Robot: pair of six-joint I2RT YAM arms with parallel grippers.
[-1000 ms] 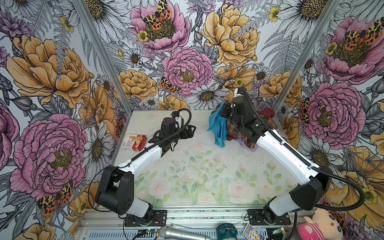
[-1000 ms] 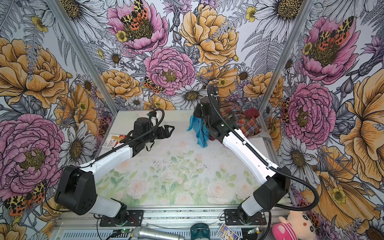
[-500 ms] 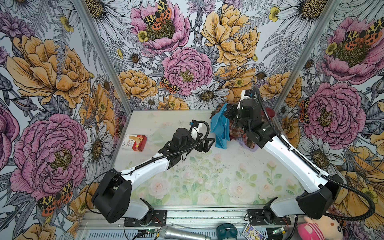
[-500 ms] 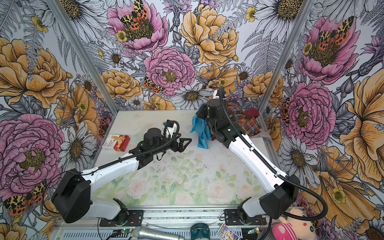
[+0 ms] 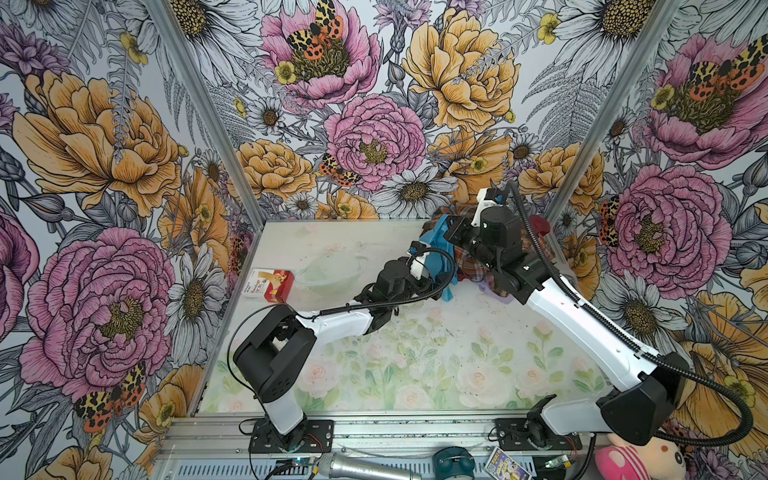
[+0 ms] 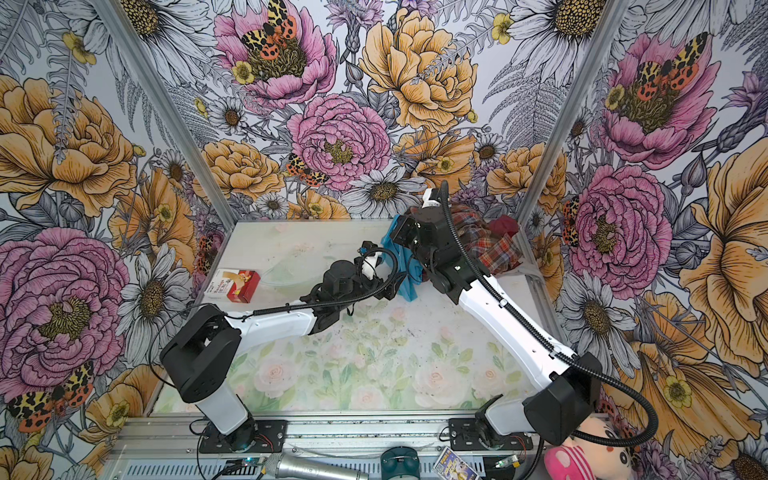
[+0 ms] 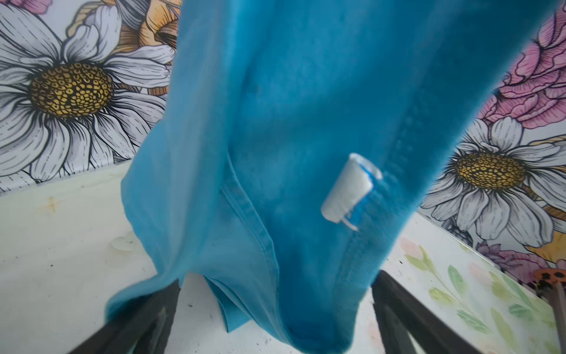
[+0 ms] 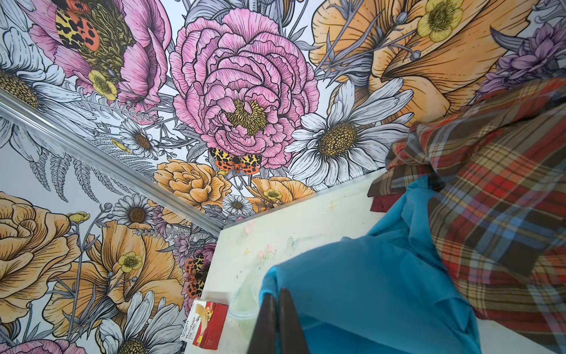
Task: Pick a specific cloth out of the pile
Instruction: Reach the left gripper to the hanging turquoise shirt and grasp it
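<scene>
**Top views.** In both top views the right gripper [image 5: 448, 227] is clamped on the upper edge of the cloth [image 5: 441, 258]. The cloth hangs just beside the pile [image 5: 473, 270] at the far right corner of the table [image 5: 415, 374]. The left gripper [image 6: 391, 286], jaws spread wide, sits at the cloth's lower end. A box [image 6: 235, 286] lies well apart.

**Left wrist.** The cloth [image 7: 306, 122] hangs between the spread fingers [image 7: 147, 315]. Contact cannot be told. A white tag [image 7: 349, 190] sits on a seam.

**Right wrist.** The fingers [image 8: 272, 321] are pressed together at the cloth [image 8: 367, 291], with the plaid shirt [image 8: 490, 199] alongside.
</scene>
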